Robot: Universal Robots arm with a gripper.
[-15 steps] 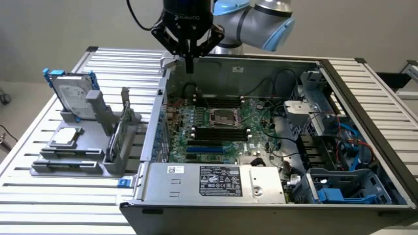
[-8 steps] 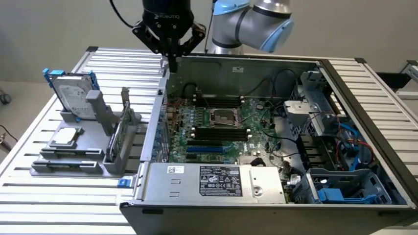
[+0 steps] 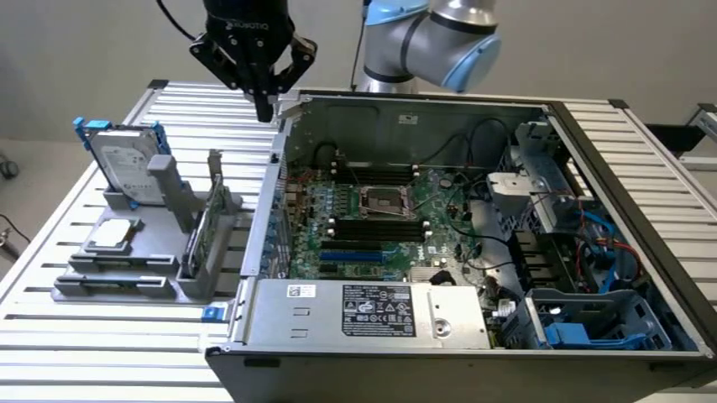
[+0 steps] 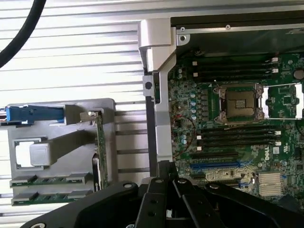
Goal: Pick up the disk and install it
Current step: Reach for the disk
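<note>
- My black two-finger end effector is clenched: fingers pressed together, nothing in them.
- I hover above the far corner of the open grey metal computer case, at its end on the exterior view's left. My fingertips are just over the case wall's top rim; can't tell if there's contact.
- The disk is a rectangular silver-grey metal hard drive with a white label, in a blue plastic carrier. It stands upright on edge at the far end of a grey fixture block.
- The fixture sits on the slatted aluminium surface, near its edge on the exterior view's left. The disk is well apart from me, untouched.
- Same fixture: a flat silver square chip lies in a pocket nearer the surface's front edge. A thin green circuit card stands upright along the case-side edge.
- The fixture is just beside the case, with a strip of bare slats between them.
- Inside the case: a green motherboard lies flat, with a square metal-framed CPU socket mid-board and black memory slots on either side.
- A silver labelled power-supply box sits at the case's front edge.
</note>
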